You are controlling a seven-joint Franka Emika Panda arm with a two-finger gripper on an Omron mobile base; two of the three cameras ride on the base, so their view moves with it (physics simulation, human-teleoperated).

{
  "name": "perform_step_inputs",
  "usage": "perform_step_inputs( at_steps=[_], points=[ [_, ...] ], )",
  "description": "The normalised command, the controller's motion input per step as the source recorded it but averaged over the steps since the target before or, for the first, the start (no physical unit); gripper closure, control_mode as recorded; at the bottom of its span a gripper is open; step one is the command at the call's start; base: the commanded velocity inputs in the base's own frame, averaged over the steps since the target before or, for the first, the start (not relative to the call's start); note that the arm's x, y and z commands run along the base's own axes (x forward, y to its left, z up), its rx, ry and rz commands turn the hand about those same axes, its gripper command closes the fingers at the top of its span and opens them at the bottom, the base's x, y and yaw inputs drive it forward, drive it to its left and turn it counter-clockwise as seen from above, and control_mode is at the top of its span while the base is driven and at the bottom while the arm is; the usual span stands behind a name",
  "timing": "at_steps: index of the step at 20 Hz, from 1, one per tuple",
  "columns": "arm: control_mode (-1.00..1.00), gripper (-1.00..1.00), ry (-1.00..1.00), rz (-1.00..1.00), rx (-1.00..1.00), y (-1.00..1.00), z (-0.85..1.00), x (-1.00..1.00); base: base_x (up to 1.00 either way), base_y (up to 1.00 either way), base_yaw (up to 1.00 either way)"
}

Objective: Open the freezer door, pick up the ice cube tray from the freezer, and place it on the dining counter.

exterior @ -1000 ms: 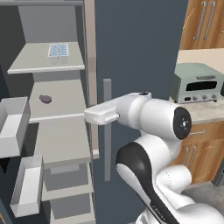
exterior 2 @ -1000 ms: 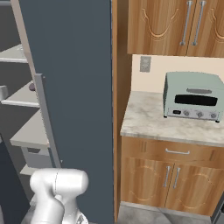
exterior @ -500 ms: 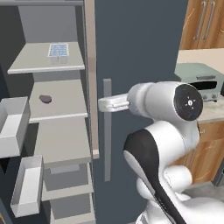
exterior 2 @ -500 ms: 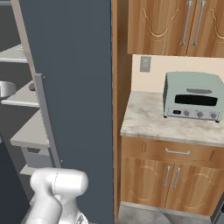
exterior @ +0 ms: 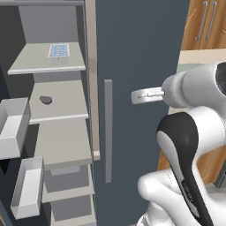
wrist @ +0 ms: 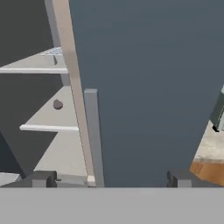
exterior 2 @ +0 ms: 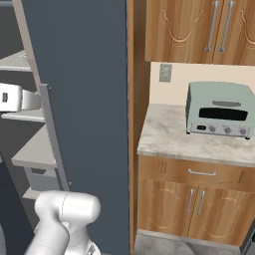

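Two spread, empty jaws [wrist: 109,177] have swung right, off the freezer [exterior: 57,106] shelves.

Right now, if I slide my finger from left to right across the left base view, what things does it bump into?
White door bins → freezer shelves holding the ice cube tray → grey bar handle on the shut slate-blue door → the robot's white arm → wooden cabinets.
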Motion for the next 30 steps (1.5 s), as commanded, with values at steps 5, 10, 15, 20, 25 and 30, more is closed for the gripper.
perform_step_inputs(
  at_steps=[5,10,15,20,25,30],
  points=[
    [-1.00,-1.00,0.01,0.00,0.00,-0.41,0.00,-0.02,0.00,0.00,0.00],
    [-1.00,-1.00,0.11,0.00,0.00,-0.17,0.00,-0.16,0.00,0.00,0.00],
    [-1.00,-1.00,0.08,0.00,0.00,-0.29,-0.04,-0.29,0.00,0.00,0.00],
    [-1.00,-1.00,0.03,0.00,0.00,-0.19,-0.22,-0.18,0.00,0.00,0.00],
    [-1.00,-1.00,0.05,0.00,0.00,-0.01,-0.21,-0.04,0.00,0.00,0.00],
    [-1.00,-1.00,0.02,0.00,0.00,-0.18,-0.20,0.00,0.00,0.00,0.00]
  ],
)
